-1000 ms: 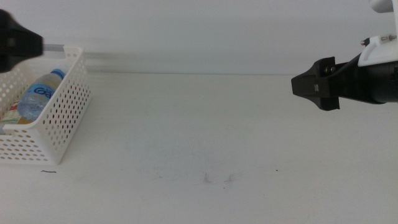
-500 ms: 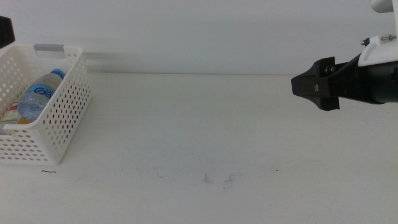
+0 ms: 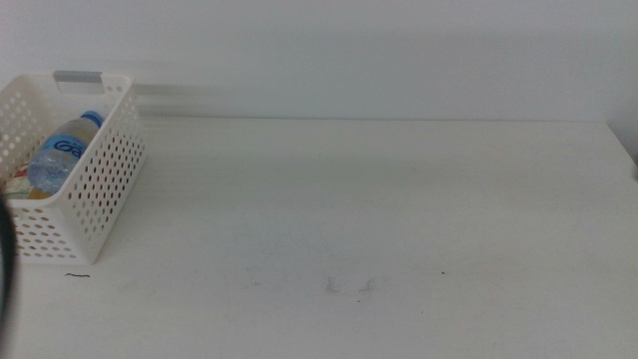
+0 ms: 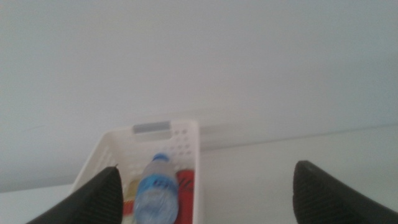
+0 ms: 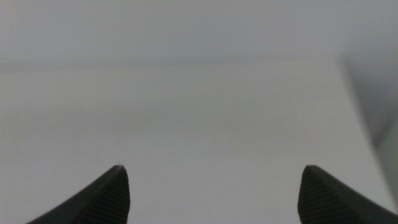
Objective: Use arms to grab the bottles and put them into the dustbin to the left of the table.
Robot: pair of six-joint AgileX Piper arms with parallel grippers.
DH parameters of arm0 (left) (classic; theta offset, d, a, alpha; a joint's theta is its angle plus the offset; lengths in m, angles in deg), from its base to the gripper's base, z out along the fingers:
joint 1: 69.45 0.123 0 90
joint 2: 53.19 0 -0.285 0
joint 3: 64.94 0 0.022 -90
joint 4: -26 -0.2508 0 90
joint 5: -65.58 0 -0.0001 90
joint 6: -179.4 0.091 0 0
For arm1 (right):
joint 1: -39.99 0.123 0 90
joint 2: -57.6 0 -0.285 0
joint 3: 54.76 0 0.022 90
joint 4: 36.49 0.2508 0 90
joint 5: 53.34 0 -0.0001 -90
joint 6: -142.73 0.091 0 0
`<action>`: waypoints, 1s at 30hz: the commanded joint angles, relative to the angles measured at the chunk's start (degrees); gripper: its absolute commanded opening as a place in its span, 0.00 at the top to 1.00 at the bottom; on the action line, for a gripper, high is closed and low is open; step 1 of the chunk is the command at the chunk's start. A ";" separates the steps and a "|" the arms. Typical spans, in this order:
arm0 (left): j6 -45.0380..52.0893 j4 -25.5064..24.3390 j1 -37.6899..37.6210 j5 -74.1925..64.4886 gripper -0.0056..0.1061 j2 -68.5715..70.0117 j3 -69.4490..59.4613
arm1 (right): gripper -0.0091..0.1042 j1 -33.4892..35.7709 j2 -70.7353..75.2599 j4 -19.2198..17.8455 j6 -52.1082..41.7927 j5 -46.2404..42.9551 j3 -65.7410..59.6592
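The white perforated dustbin (image 3: 100, 189) stands at the table's left end. Inside it lies the blue-capped water bottle (image 3: 58, 155), with a bit of red and yellow beside it. No arm body shows in the middle view. In the left wrist view my left gripper (image 4: 206, 167) is open and empty, a little back from the dustbin (image 4: 186, 134). That view shows the water bottle (image 4: 155, 190), the red can (image 4: 185, 190) and a patch of the yellow bottle (image 4: 129, 199) in the bin. My right gripper (image 5: 214, 168) is open and empty over bare table.
The white table (image 3: 379, 199) shows only faint scuff marks (image 3: 349, 286). A grey bar (image 3: 78, 76) sits on the bin's far rim. A blurred bit of my left gripper shows at the picture's left edge. The table's right edge (image 3: 623, 140) is in view.
The right arm has drawn back out of the middle view to the right. The left gripper has left the top left corner. A blurred bit of it now shows at the left edge.
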 commanded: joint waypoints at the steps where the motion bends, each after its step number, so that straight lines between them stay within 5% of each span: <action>1: -0.08 -2.41 -0.15 4.68 0.11 6.52 -7.78 | 0.13 -4.63 8.44 -0.67 -0.13 -7.71 -8.07; 11: -0.08 -2.62 -0.15 4.01 0.11 28.15 -27.17 | 0.13 -6.83 45.26 -0.21 -0.13 -13.57 -34.00; 30: -0.08 -3.54 -0.15 7.65 0.11 28.90 -34.23 | 0.13 -6.73 45.26 -0.46 -0.13 -15.20 -38.70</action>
